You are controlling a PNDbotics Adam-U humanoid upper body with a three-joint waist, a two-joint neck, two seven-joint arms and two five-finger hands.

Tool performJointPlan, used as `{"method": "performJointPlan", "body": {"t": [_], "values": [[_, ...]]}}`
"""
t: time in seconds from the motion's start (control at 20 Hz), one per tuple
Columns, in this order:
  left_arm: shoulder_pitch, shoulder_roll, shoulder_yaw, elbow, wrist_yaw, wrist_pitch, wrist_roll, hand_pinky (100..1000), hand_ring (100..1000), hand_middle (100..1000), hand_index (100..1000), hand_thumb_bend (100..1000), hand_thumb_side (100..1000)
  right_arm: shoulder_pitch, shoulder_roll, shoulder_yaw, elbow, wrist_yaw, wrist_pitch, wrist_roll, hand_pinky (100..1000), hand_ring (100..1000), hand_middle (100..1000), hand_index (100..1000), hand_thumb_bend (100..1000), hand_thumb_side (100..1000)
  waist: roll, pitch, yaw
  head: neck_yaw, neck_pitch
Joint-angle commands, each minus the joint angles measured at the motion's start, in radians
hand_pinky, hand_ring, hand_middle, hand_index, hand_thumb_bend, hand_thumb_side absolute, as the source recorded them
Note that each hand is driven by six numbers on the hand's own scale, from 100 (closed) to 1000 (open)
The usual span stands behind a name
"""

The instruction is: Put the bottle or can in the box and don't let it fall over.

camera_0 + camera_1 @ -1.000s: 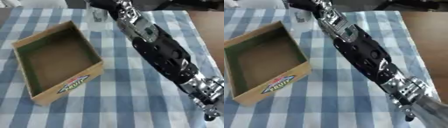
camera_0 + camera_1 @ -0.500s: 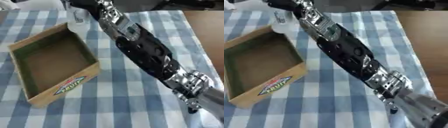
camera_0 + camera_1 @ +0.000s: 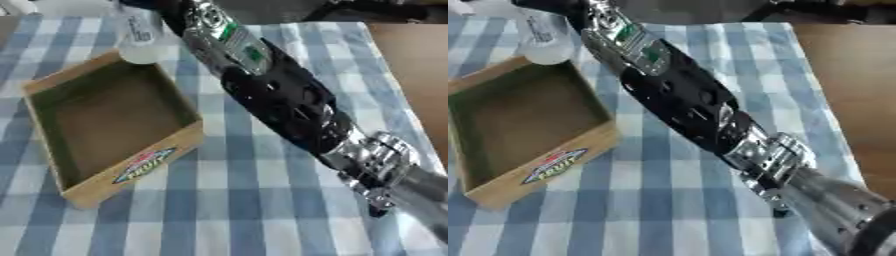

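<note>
Your cardboard box (image 3: pixel 114 125) sits at the left of the frame on the blue-and-white checked cloth (image 3: pixel 219 210) that covers the tabletop. It is open-topped and turned askew, and its near wall carries a printed fruit label. Nothing is seen inside it.

At the upper left, a clear bottle (image 3: pixel 138 35) with a pale label hangs upright above the box's far corner. Its base appears level with or just over the rim; whether it touches the rim cannot be told. The cap end runs off the top edge of the frame.

Your right arm (image 3: pixel 280 100) enters from the lower right and runs diagonally to the upper left, black casing with silver joints, crossing over the cloth beside the box. Your right hand (image 3: pixel 551 6) shows only as a dark mass at the top edge, against the upper part of the bottle. Its fingers are holding the bottle up.

At the right edge, bare brown tabletop (image 3: pixel 416 65) shows beyond the cloth.
</note>
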Motion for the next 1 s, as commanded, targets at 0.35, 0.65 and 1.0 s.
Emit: {"method": "performJointPlan", "body": {"t": [0.35,0.65,1.0], "values": [[-0.030,0.015,0.006,-0.015,0.008,0.000,-0.008,844,1000,707,675,100,599,-0.009,0.068,0.017,0.024,-0.020,-0.023,-0.085,232,328,474,228,100,100,-0.003,-0.015,0.015,-0.029,0.003],[-0.067,-0.011,0.000,-0.015,0.024,0.004,-0.019,841,1000,705,676,100,589,0.013,0.106,0.038,0.082,-0.015,-0.085,-0.156,392,420,517,266,100,100,-0.015,-0.010,0.032,-0.044,0.000],[-0.061,-0.007,0.003,-0.015,0.024,0.004,-0.021,842,1000,706,675,100,591,0.053,0.122,0.074,0.147,0.049,-0.116,-0.132,511,509,594,327,100,161,-0.017,-0.007,0.030,-0.042,-0.005]]}}
